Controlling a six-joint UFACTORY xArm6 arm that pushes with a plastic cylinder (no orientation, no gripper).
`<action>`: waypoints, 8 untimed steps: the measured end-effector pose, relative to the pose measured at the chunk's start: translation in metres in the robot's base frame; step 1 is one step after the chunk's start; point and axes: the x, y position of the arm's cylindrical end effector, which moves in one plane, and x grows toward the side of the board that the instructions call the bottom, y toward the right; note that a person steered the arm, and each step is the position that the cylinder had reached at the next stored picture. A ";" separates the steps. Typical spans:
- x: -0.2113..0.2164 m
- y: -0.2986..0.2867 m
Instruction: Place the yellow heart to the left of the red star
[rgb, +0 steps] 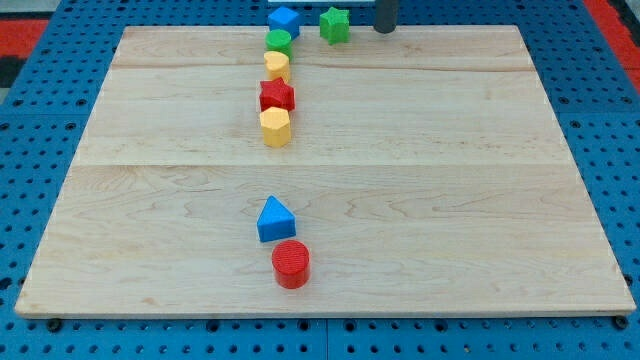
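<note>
The yellow heart (277, 66) sat touching the red star (277, 96), directly toward the view's top from it. My tip (385, 30), a plain rod end effector without jaws, stood well right of the star at the tabletop (450, 180) top edge. Bare tabletop flanked the star.

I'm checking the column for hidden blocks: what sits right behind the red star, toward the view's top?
A yellow block touches the red star from behind; its lower edge is covered, so its shape is unclear. Beyond it a green block. My tip stands far right.
</note>
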 end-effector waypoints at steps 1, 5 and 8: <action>0.002 -0.011; 0.070 -0.117; 0.094 -0.168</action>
